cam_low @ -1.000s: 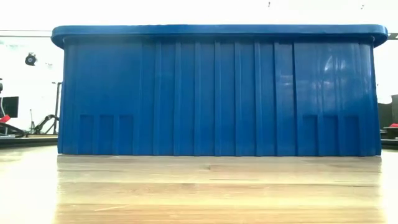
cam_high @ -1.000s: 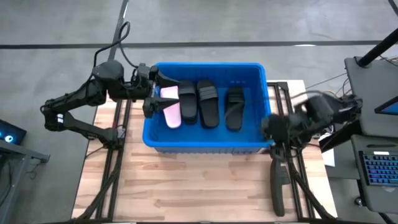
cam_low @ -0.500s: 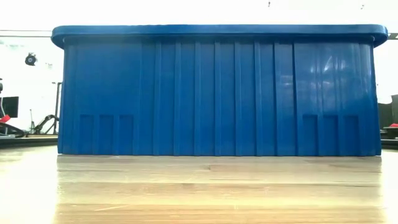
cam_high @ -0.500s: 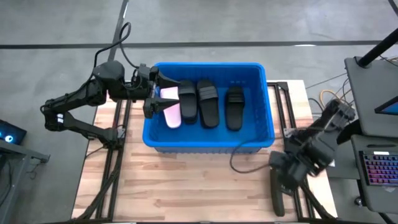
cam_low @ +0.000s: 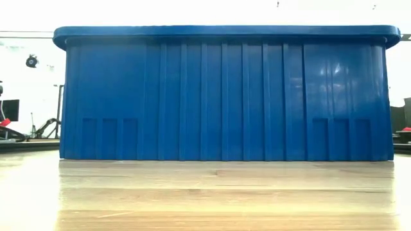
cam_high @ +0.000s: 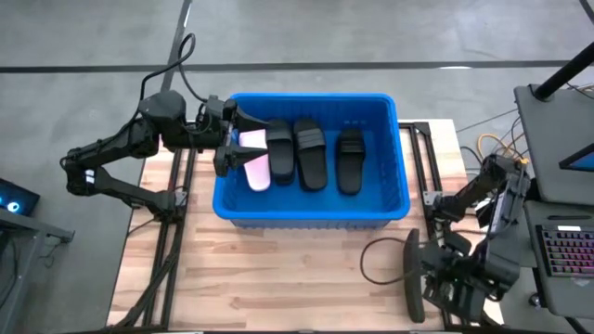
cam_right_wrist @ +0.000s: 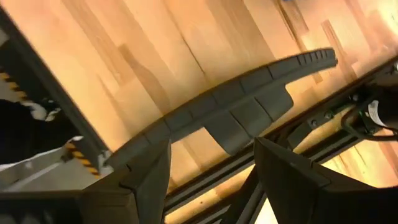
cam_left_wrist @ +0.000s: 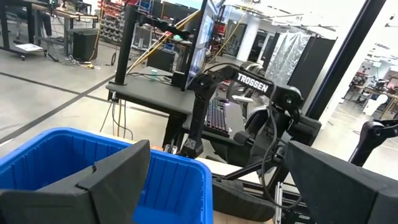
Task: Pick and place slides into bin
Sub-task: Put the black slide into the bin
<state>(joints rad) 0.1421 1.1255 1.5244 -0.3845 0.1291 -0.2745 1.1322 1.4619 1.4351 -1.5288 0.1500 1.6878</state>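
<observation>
Right gripper [cam_high: 445,283], fingers spread and empty, hovers beside the black slide [cam_high: 411,276] (long axis front-to-back) at the table's [cam_high: 278,278] right edge; nearer arm.

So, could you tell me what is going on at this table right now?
A two-armed robot is putting slides into the blue bin. One pale pink slide and three black slides lie inside. The left end effector is open at the bin's left rim by the pink slide, holding nothing. The right end effector is open above a black slide at the table's right edge.
</observation>
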